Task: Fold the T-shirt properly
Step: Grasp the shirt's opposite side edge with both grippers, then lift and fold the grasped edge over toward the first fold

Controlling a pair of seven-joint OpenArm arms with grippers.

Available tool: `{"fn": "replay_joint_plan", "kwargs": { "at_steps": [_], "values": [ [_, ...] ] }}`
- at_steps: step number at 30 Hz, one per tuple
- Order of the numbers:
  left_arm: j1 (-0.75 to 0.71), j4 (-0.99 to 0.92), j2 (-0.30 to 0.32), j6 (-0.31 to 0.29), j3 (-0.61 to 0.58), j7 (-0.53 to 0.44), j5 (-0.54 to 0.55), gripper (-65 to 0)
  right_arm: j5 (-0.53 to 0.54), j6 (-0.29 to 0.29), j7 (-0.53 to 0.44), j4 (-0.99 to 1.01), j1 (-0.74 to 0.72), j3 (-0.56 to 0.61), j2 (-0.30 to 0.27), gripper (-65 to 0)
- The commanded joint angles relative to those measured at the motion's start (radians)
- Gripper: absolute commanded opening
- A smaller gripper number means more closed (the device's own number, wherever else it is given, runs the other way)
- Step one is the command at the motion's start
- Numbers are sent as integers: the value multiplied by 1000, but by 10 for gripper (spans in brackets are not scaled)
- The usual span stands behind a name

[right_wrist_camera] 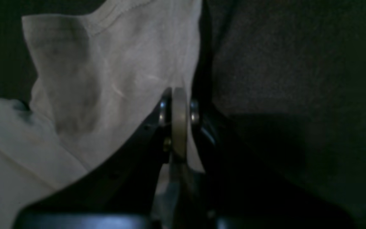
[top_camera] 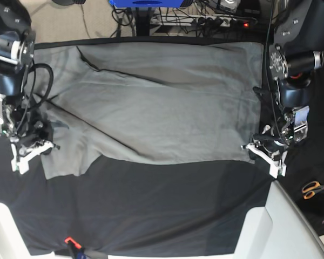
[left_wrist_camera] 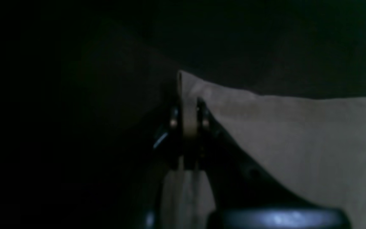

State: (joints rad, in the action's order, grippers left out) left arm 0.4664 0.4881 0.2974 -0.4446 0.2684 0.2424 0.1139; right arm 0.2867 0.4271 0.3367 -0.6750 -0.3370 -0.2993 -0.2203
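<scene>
We see one grey T-shirt (top_camera: 151,102) spread on one black table cloth (top_camera: 162,205); our left gripper (left_wrist_camera: 189,108) and right gripper (right_wrist_camera: 178,109) each pinch its fabric.

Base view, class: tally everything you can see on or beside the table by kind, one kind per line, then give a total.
T-shirt: 1
Black table cloth: 1
Grippers: 2, the left gripper and the right gripper, each shut on the T-shirt
Scissors: 1
Total: 5

A black table cloth (top_camera: 151,205) covers the table, with the grey T-shirt (top_camera: 162,102) spread across it.
</scene>
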Motion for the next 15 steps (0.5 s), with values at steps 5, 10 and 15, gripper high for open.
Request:
{"fn": "replay_joint_plan", "kwargs": {
  "at_steps": [5, 10, 15],
  "values": [
    [-45, 194, 12, -1, 7, 96, 14, -650, 16, 13, 20, -193, 22, -1, 2, -648],
    [-136, 395, 10, -3, 9, 171, 14, -650, 16, 13, 101, -308, 43, -5, 2, -648],
    [-212, 556, 12, -4, 9, 236, 14, -650, 18, 13, 121, -400, 77, -5, 0, -648]
  ]
}}
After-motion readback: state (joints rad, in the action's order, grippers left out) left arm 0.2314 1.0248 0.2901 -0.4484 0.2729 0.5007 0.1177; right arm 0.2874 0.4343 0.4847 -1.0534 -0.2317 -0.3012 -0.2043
